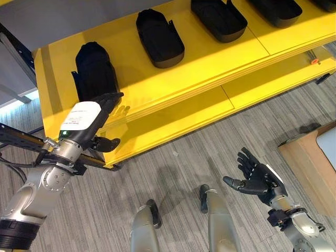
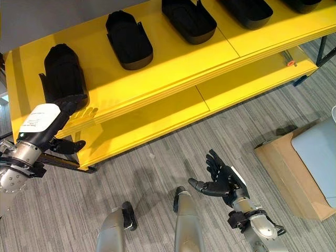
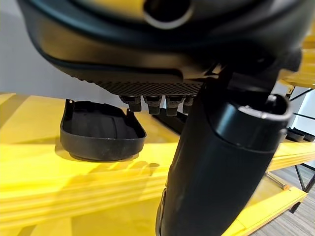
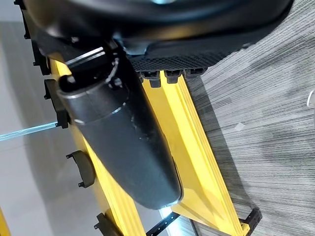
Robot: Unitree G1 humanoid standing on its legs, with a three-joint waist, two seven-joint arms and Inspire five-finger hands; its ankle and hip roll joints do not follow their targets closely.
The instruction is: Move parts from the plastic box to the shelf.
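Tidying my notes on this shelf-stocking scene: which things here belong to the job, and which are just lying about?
Job:
yellow wooden shelf
black moulded plastic parts in a row on it
left hand, open at the leftmost part
right hand, open, holding nothing

Lying about:
cardboard box on the floor

The left hand point(image 1: 88, 122) reaches out toward 1 o'clock on a raised, extended arm, fingers straight and thumb apart. The right hand point(image 1: 255, 177) hangs low at 5 o'clock, palm inward, fingers spread and relaxed.

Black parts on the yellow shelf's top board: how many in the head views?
5. A row: one by the left hand, then, one cut off. More may lie beyond.
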